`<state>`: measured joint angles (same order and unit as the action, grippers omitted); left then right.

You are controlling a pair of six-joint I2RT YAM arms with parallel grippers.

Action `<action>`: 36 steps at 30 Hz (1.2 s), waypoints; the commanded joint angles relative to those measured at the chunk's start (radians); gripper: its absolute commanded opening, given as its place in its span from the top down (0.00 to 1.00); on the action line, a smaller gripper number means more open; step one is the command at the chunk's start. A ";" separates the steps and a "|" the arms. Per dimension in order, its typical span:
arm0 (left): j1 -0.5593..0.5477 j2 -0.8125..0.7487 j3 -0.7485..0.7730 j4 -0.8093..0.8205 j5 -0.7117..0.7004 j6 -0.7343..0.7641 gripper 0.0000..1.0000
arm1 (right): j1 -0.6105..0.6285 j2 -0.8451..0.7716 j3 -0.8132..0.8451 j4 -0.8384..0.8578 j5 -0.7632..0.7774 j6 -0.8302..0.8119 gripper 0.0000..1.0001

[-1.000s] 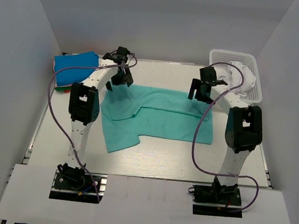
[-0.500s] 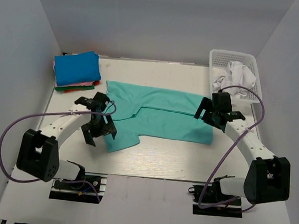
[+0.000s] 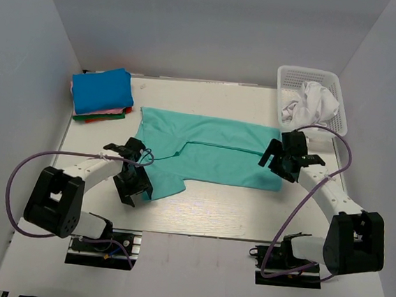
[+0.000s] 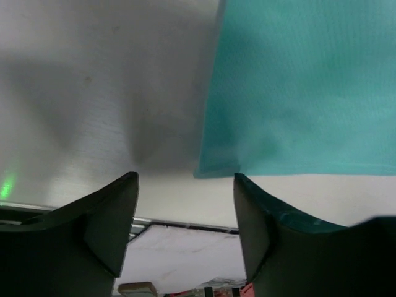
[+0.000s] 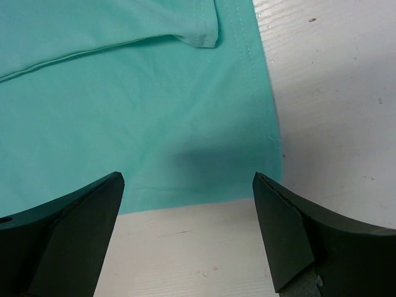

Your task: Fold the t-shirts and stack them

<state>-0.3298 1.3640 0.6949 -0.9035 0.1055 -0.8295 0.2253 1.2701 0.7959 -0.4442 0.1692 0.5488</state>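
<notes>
A teal-green t-shirt (image 3: pixel 218 154) lies partly folded across the middle of the table. My left gripper (image 3: pixel 136 188) hovers low at its near left corner. In the left wrist view the cloth's corner (image 4: pixel 218 168) lies just ahead of the open left gripper (image 4: pixel 185 179), and nothing is between the fingers (image 4: pixel 105 216). My right gripper (image 3: pixel 279 158) is open above the shirt's near right corner. Its fingertips (image 5: pixel 272 210) straddle the hem of the teal cloth (image 5: pixel 124 111). A bright blue folded t-shirt (image 3: pixel 102 90) tops a stack at the back left. A white t-shirt (image 3: pixel 318 98) lies crumpled in the basket.
The white lattice basket (image 3: pixel 289 76) stands at the back right corner. Red and green folded cloth (image 3: pixel 99 116) shows under the blue shirt. White walls close in both sides and the back. The table's near edge (image 4: pixel 185 224) shows past the left fingers.
Both arms have swung from the shirt's far edge down to its near corners. Over the last half second the left gripper has sunk closer to the left corner.
</notes>
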 commanded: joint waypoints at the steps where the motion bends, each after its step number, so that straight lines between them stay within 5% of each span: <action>1: -0.005 0.023 -0.021 0.086 0.011 -0.008 0.29 | -0.009 -0.021 -0.017 -0.005 -0.002 0.022 0.10; 5: -0.005 0.072 -0.011 0.130 0.031 0.003 0.56 | -0.021 -0.035 -0.050 -0.007 0.003 0.034 0.10; 8: -0.005 0.122 0.020 0.111 -0.001 0.029 1.00 | -0.030 -0.040 -0.061 -0.033 0.000 0.013 0.10; 22: -0.005 0.107 0.156 0.015 0.039 0.072 1.00 | -0.047 0.015 -0.145 0.030 -0.011 0.008 0.13; 27: -0.005 0.118 0.198 -0.004 0.049 0.081 1.00 | -0.055 0.083 -0.146 0.082 -0.057 0.014 0.26; 31: -0.005 0.127 0.267 -0.063 -0.012 0.090 1.00 | -0.058 0.086 -0.156 0.081 -0.054 0.017 0.52; 32: -0.005 0.136 0.276 -0.077 -0.012 0.090 1.00 | -0.060 0.086 -0.156 0.079 -0.060 0.016 0.73; 33: -0.005 0.136 0.287 -0.077 -0.012 0.090 1.00 | -0.061 0.078 -0.155 0.081 -0.056 0.019 0.84; 35: -0.005 0.145 0.328 -0.109 -0.039 0.090 1.00 | -0.063 0.045 -0.147 0.091 -0.043 0.008 1.00; 36: -0.005 0.145 0.365 -0.109 -0.040 0.099 1.00 | -0.060 0.038 -0.141 0.087 -0.043 -0.004 1.00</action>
<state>-0.3313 1.5059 0.9806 -0.9745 0.1051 -0.7483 0.1699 1.3483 0.6502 -0.3820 0.1211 0.5549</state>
